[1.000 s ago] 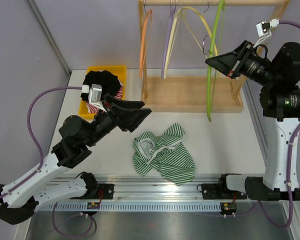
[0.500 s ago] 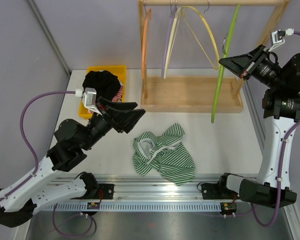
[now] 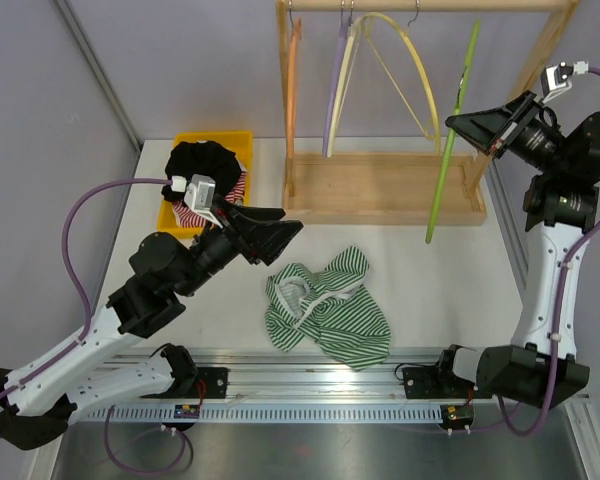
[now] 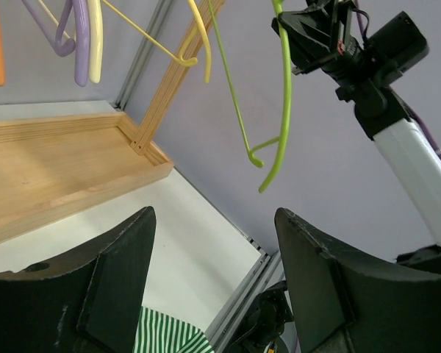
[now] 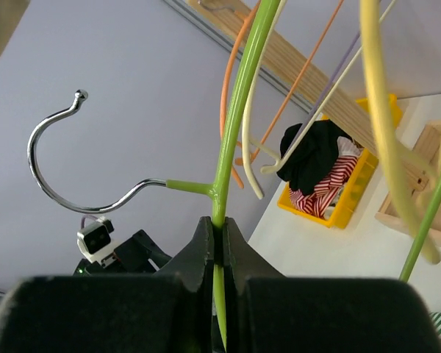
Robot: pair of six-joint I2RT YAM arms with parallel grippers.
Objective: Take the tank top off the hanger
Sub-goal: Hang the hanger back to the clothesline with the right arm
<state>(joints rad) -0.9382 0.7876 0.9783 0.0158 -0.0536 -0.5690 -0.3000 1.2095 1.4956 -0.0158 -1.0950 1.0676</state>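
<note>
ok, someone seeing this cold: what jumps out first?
The right gripper, raised at the back right, is shut on a bare lime-green hanger beside the wooden rack. The green-striped tank top lies crumpled on the table at front centre, with the open left gripper hovering by its far-left edge.

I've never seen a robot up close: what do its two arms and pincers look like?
The left arm and right arm are white tubes joined by chunky black joints. The left gripper and right gripper are black, each with two broad wedge-shaped fingers. A purple cable loops along each arm; a small white camera block sits at each wrist.
</note>
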